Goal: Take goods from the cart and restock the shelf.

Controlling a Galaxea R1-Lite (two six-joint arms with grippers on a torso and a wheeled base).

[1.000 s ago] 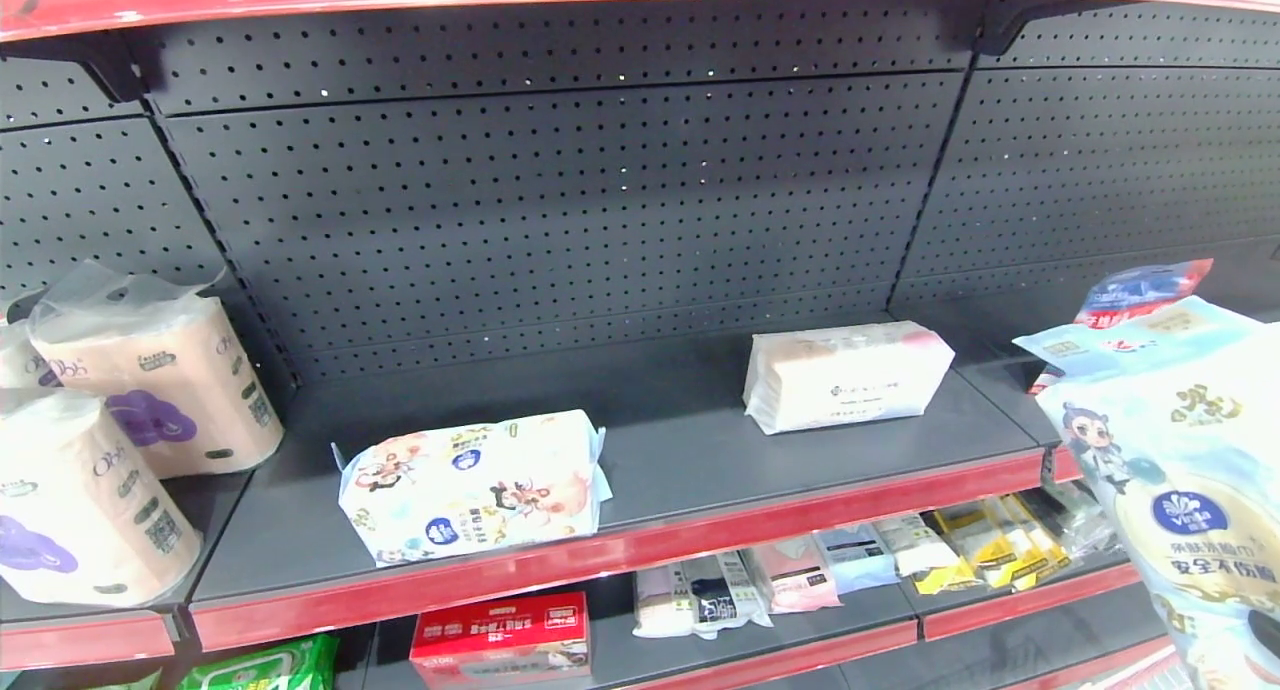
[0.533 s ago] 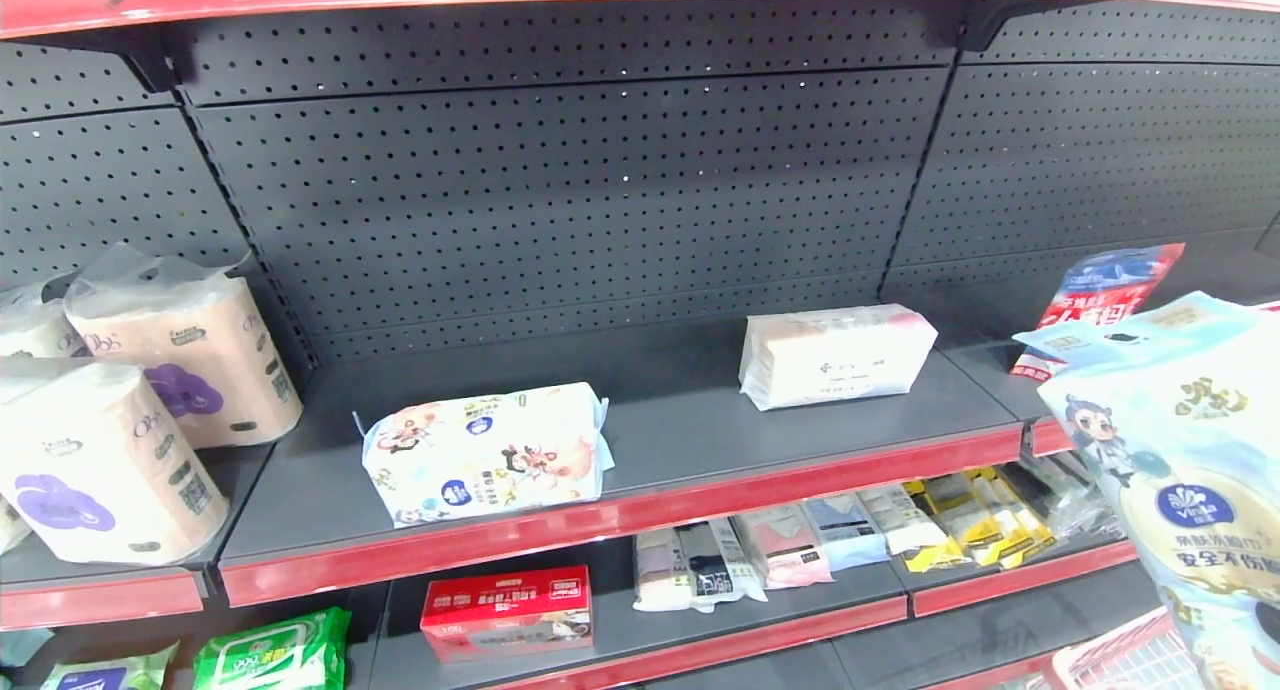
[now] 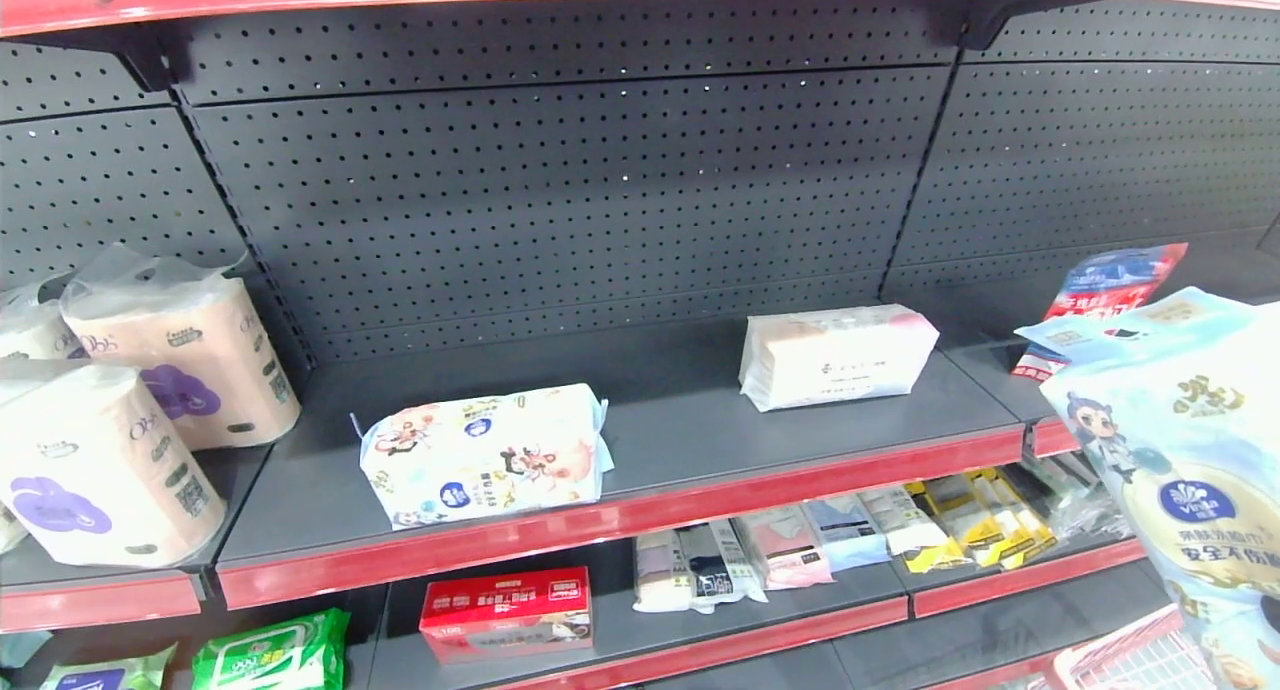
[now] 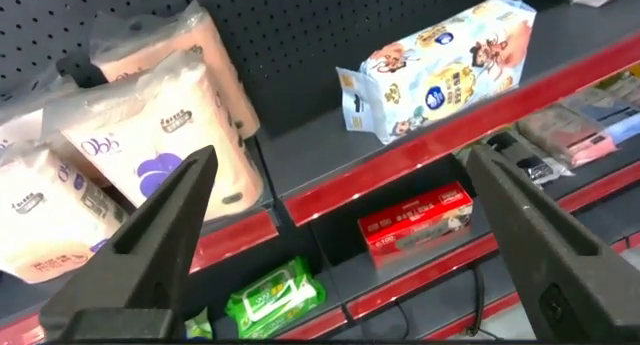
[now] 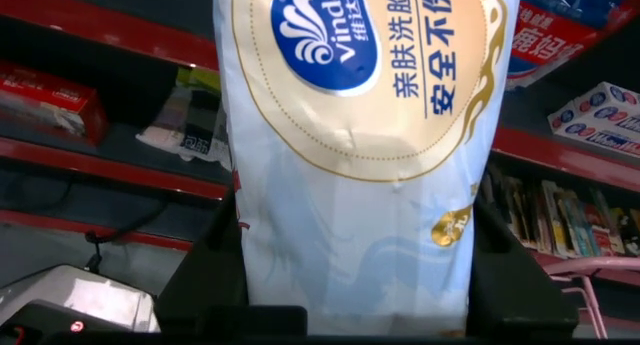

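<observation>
You're holding the blue pack (image 3: pixel 1190 440) at 3 o'clock, right end effector (image 5: pixel 355 270) clenched on it, left end effector (image 4: pixel 340 155) released. Be aiming upright for bare shelf (image 3: pixel 680 410) at 12.

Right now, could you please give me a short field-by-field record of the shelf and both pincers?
middle shelf: cartoon-print pack near front edge; white pack farther right; apart, both lying flat
far left: paper roll packs
lower shelf: red box, green pack, small flat packs
left pincer: open, empty, facing the middle shelf's front
right pincer: shut on pale blue pack, held upright at far right, not yet shelved
</observation>
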